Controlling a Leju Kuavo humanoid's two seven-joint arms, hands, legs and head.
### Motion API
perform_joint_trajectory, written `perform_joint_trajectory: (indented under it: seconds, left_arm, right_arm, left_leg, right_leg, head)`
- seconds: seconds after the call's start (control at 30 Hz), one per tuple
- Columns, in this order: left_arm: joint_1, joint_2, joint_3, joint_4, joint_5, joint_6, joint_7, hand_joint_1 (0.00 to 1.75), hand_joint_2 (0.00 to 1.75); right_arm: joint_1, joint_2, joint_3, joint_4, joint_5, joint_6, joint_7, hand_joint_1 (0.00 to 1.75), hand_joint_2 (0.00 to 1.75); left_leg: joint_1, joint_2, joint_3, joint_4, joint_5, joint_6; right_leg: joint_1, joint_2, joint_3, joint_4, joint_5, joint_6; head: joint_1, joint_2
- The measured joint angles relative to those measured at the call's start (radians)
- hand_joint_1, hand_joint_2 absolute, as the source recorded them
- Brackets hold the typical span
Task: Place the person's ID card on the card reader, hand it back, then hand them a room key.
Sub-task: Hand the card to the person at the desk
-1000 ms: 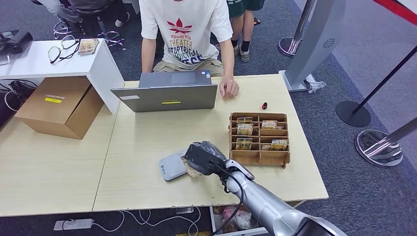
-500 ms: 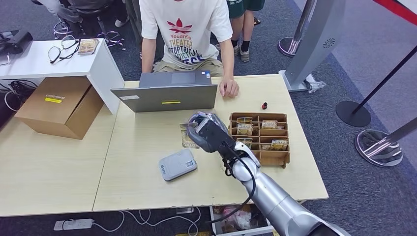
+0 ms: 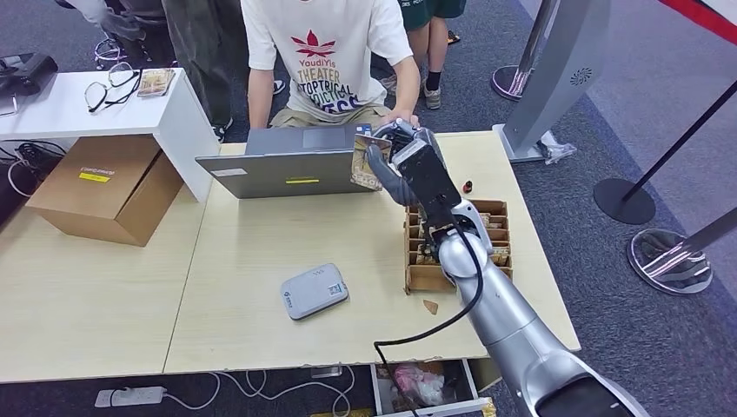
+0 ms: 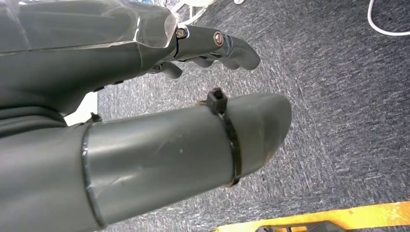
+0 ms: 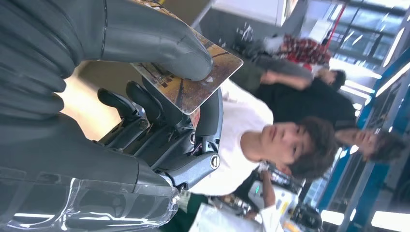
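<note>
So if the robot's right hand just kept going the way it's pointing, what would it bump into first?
Probably the person seated behind the laptop. The right hand, pinching the card, reaches toward them; depth is hard to judge.

A person's white T-shirt carries a red leaf-like emblem above the printed words "YoudiYis", "THEATER" and further lines partly cut off by the open grey laptop (the first reads roughly "TROPTICAL"). Yellow stickers on the laptop lid and on the brown cardboard box bear print too small to read, as does the grey rectangular card reader.
</note>
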Motion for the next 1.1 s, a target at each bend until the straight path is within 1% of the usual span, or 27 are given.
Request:
perform_joint_trajectory:
  seconds: [0.2, 0.4, 0.6, 0.73, 0.77, 0.8, 0.83, 0.87, 0.9, 0.93, 0.97, 1.1]
  left_arm:
    - [-0.005, 0.0, -0.019, 0.0, -0.013, -0.009, 0.001, 0.0, 0.0]
    - [-0.01, 0.0, -0.037, 0.0, -0.025, -0.019, 0.002, 0.0, 0.0]
    - [-0.013, -0.001, -0.05, 0.0, -0.028, -0.021, 0.003, 0.0, 0.0]
    - [-0.014, -0.002, -0.056, 0.0, -0.027, -0.021, 0.003, 0.0, 0.0]
    - [-0.014, -0.002, -0.057, 0.0, -0.027, -0.021, 0.003, 0.0, 0.0]
    - [-0.014, -0.002, -0.058, 0.0, -0.027, -0.021, 0.004, 0.0, 0.0]
    - [-0.014, -0.002, -0.059, 0.0, -0.027, -0.021, 0.004, 0.0, 0.0]
    - [-0.014, -0.002, -0.061, 0.0, -0.027, -0.021, 0.005, 0.0, 0.0]
    - [-0.014, -0.002, -0.062, 0.0, -0.027, -0.021, 0.006, 0.0, 0.0]
    - [-0.014, -0.002, -0.063, 0.0, -0.027, -0.021, 0.008, 0.0, 0.0]
    - [-0.015, -0.002, -0.064, 0.0, -0.027, -0.021, 0.01, 0.0, 0.0]
    - [-0.015, -0.005, -0.065, 0.0, -0.023, -0.006, 0.013, 0.0, 0.0]
  right_arm:
    - [-0.1, 0.0, -0.044, 0.091, 0.06, -0.026, 0.028, 1.75, 1.75]
    - [-0.189, 0.0, -0.063, 0.213, 0.115, -0.055, 0.044, 1.75, 1.75]
    - [-0.254, 0.0, -0.072, 0.323, 0.152, -0.073, 0.043, 1.75, 1.75]
    - [-0.279, 0.0, -0.073, 0.379, 0.165, -0.078, 0.037, 1.75, 1.75]
    - [-0.282, 0.0, -0.073, 0.391, 0.167, -0.08, 0.034, 1.69, 1.75]
    - [-0.283, 0.0, -0.073, 0.402, 0.168, -0.084, 0.03, 1.48, 1.75]
    - [-0.283, 0.0, -0.073, 0.411, 0.169, -0.087, 0.027, 1.22, 1.75]
    - [-0.283, 0.0, -0.073, 0.42, 0.17, -0.09, 0.025, 0.78, 1.75]
    - [-0.282, 0.0, -0.073, 0.427, 0.171, -0.093, 0.023, 0.4, 1.75]
    - [-0.281, 0.0, -0.073, 0.434, 0.172, -0.094, 0.021, 0.17, 1.75]
    - [-0.28, 0.0, -0.073, 0.439, 0.174, -0.095, 0.019, 0.0, 1.75]
    - [-0.271, 0.0, -0.073, 0.458, 0.187, -0.095, 0.017, 0.0, 1.75]
  left_leg:
    - [0.0, 0.0, 0.0, 0.0, 0.0, 0.0]
    - [0.0, 0.0, 0.0, 0.0, 0.0, 0.0]
    - [0.0, 0.0, 0.0, 0.0, 0.0, 0.0]
    - [0.0, 0.0, 0.0, 0.0, 0.0, 0.0]
    - [0.0, 0.0, 0.0, 0.0, 0.0, 0.0]
    - [0.0, 0.0, 0.0, 0.0, 0.0, 0.0]
    - [0.0, 0.0, 0.0, 0.0, 0.0, 0.0]
    - [0.0, 0.0, 0.0, 0.0, 0.0, 0.0]
    - [0.0, 0.0, 0.0, 0.0, 0.0, 0.0]
    - [0.0, 0.0, 0.0, 0.0, 0.0, 0.0]
    - [0.0, 0.0, 0.0, 0.0, 0.0, 0.0]
    - [0.0, 0.0, 0.0, 0.0, 0.0, 0.0]
  right_leg:
    - [0.0, 0.0, 0.0, 0.0, 0.0, 0.0]
    - [0.0, 0.0, 0.0, 0.0, 0.0, 0.0]
    - [0.0, 0.0, 0.0, 0.0, 0.0, 0.0]
    - [0.0, 0.0, 0.0, 0.0, 0.0, 0.0]
    - [0.0, 0.0, 0.0, 0.0, 0.0, 0.0]
    - [0.0, 0.0, 0.0, 0.0, 0.0, 0.0]
    - [0.0, 0.0, 0.0, 0.0, 0.0, 0.0]
    - [0.0, 0.0, 0.0, 0.0, 0.0, 0.0]
    - [0.0, 0.0, 0.0, 0.0, 0.0, 0.0]
    - [0.0, 0.0, 0.0, 0.0, 0.0, 0.0]
    - [0.0, 0.0, 0.0, 0.0, 0.0, 0.0]
    - [0.0, 0.0, 0.0, 0.0, 0.0, 0.0]
  head:
    - [0.0, 0.0]
    - [0.0, 0.0]
    - [0.0, 0.0]
    - [0.0, 0.0]
    - [0.0, 0.0]
    - [0.0, 0.0]
    - [0.0, 0.0]
    - [0.0, 0.0]
    - [0.0, 0.0]
    - [0.0, 0.0]
    - [0.0, 0.0]
    - [0.0, 0.0]
